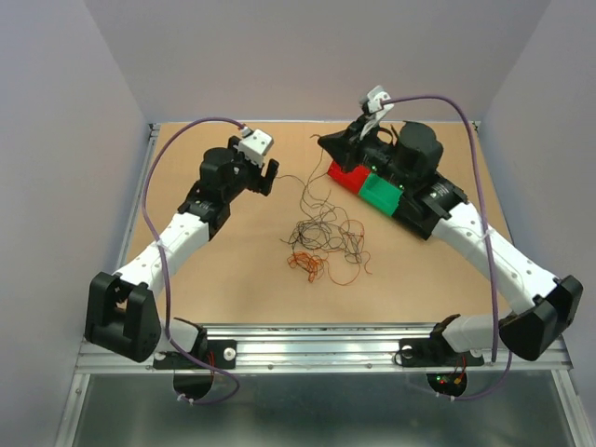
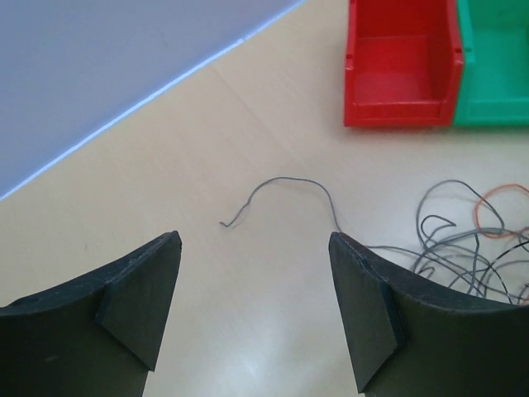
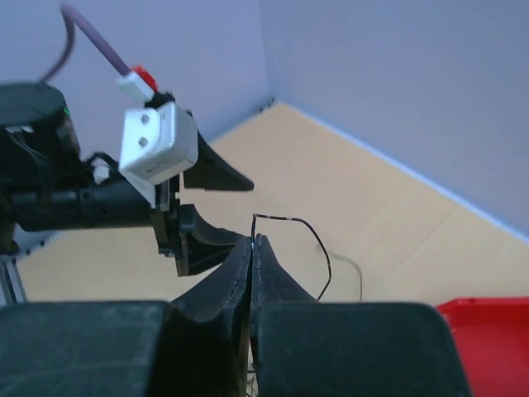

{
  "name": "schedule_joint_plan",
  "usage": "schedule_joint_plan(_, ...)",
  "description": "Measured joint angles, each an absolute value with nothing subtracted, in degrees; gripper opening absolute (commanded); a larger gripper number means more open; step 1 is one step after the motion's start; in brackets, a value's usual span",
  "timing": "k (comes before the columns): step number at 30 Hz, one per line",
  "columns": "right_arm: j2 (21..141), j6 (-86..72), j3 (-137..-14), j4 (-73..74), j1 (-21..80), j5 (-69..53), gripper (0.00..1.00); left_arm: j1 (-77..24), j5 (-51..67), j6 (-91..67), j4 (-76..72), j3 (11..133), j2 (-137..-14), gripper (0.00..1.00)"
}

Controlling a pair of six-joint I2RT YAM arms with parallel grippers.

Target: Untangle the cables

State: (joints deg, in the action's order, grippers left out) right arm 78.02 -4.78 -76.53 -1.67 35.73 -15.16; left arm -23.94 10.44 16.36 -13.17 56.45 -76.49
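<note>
Right gripper point(image 3: 253, 241) tight on black cable point(image 3: 285, 218), red bin point(image 3: 488, 318) near.

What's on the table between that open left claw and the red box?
One thin grey wire, arching over otherwise bare table, lies between the left gripper and the red bin. The left wrist view shows it best.

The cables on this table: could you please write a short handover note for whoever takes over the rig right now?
Right hand: shut on one black wire, raised off the table.
Left hand: open, empty, over the table beside the tangle.
Red bin and green bin: at the far side.
Done: one strand pinched.
Left: the rest lie tangled.
</note>
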Motion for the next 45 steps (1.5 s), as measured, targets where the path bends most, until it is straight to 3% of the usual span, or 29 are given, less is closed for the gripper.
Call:
schedule_joint_plan(12, 74.6, -7.5, -91.4, 0.9, 35.7, 6.7, 0.01, -19.8, 17.5, 11.2, -18.8, 54.0, -74.3, 0.84)
schedule_joint_plan(21, 76.9, -5.8, -109.6, 0.4, 35.7, 22.8, 0.01, -20.6, 35.8, 13.1, -20.1, 54.0, -76.6, 0.85)
schedule_joint_plan(25, 78.6, -3.8, -112.9, -0.1, 35.7, 27.5, 0.01, -23.0, 37.8, 14.5, -20.6, 54.0, -79.8, 0.85)
schedule_joint_plan(34, 80.4, -1.6, -107.4, 0.0, 30.4, 36.0, 0.01, -24.3, 38.0, 15.8, -20.3, 54.0, -82.6, 0.84)
schedule_joint_plan(42, 80.0, -14.5, -93.4, -0.1, 6.8, 31.9, 0.01, -24.3, 37.9, 16.0, -20.3, 54.0, -82.6, 0.84)
schedule_joint_plan(45, 80.8, -19.3, -89.1, -0.3, 2.3, 29.3, 0.01, -24.3, 37.9, 16.1, -20.3, 54.0, -82.6, 0.84)
